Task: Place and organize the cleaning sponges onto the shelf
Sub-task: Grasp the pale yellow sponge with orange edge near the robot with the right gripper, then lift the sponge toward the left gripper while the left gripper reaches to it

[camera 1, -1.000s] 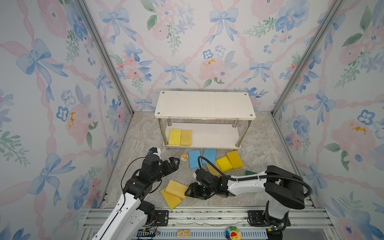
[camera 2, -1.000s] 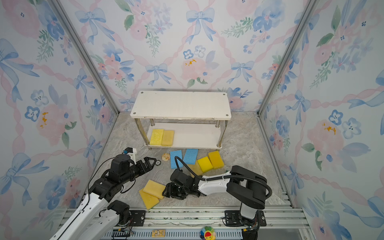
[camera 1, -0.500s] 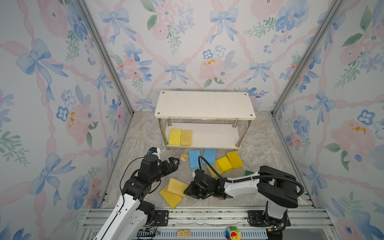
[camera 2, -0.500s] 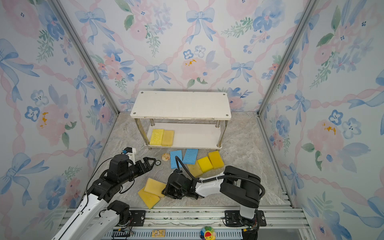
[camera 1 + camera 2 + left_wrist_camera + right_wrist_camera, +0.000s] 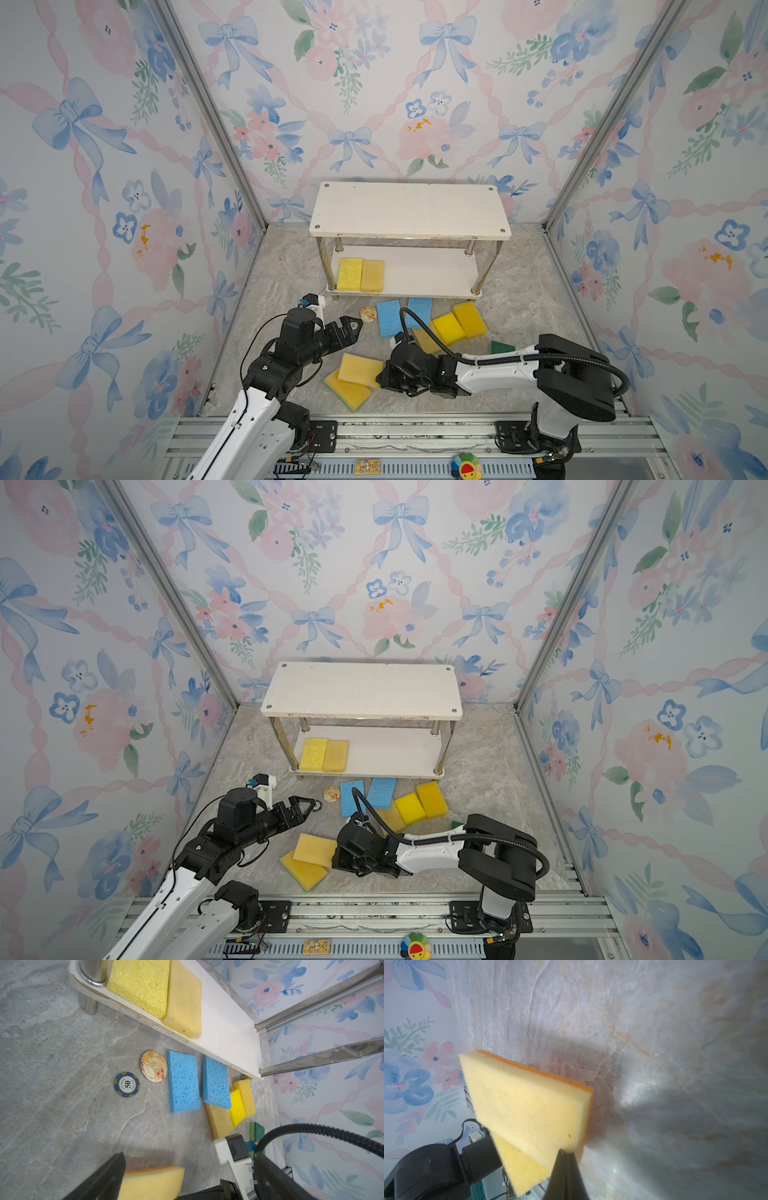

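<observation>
The right hand (image 5: 384,376) lies low over the grey marbled surface (image 5: 291,282), near its front edge. Its fingers are pressed together on a corner of a pale yellow sponge (image 5: 359,368). The right wrist view shows this sponge has an orange back and rests tilted, partly on top of a second yellow sponge (image 5: 349,395). The left hand (image 5: 349,328) hangs above the surface left of the middle, with its fingers spread wide apart. The shelf (image 5: 409,210) stands at the back. At the left end of its lower board, a bright yellow sponge (image 5: 350,274) and a dull yellow sponge (image 5: 372,275) lie flat, side by side and touching. On the surface in front of the shelf lie two blue sponges (image 5: 388,318) close together. To their right three yellow sponges (image 5: 448,328) overlap, and the right arm partly hides a green sponge (image 5: 500,347). A round picture badge (image 5: 153,1066) touches the nearer blue sponge, and a poker chip (image 5: 126,1084) sits just left of the badge.
</observation>
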`<state>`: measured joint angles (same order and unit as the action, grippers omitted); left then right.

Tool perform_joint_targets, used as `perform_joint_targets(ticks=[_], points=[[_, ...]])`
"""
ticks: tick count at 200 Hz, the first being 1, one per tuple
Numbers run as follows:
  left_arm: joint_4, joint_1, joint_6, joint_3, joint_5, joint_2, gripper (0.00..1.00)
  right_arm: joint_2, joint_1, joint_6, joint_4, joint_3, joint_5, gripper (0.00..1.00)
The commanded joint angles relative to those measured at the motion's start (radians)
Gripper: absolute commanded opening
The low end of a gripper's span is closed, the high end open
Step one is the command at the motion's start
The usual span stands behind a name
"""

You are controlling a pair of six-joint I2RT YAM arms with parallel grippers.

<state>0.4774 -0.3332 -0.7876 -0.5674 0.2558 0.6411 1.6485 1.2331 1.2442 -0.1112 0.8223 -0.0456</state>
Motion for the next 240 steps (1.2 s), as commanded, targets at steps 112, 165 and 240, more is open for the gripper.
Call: perform_joint_targets(ticks=[112, 165, 240], points=[[-0.144, 0.004, 0.113, -0.047, 0.449, 0.198, 0.98, -0.413, -0.316, -0.933, 0.855, 0.258, -0.182, 0.00], [-0.180, 0.002, 0.174, -0.095, 0.582, 0.308, 0.97, -0.344, -0.325, -1.039, 0.894, 0.357, -0.287, 0.00], [-0.200, -0.126, 0.290, -0.179, 0.678, 0.432, 0.87, -0.273, -0.339, -1.090, 0.922, 0.444, -0.347, 0.00]])
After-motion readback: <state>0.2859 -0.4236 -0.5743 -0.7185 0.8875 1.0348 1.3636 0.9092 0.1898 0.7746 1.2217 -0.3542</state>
